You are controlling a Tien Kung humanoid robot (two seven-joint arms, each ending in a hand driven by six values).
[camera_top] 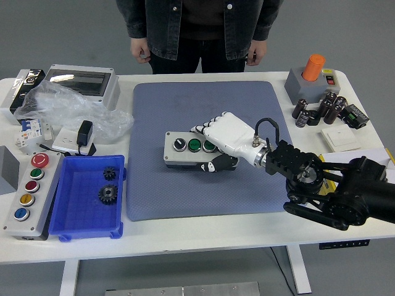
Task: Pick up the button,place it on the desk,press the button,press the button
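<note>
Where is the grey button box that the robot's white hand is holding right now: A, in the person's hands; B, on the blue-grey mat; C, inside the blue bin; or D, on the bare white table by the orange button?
B: the button box sits on the mat near its middle, with the right hand wrapped over its right end.

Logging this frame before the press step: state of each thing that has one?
Right hand: shut on the button box, at its right end.
Button box: flat on the blue mat, buttons up.
Blue bin: open, two gears inside.
Five-button panel: untouched, off the mat.
Person's hands: empty, at sides.
</note>
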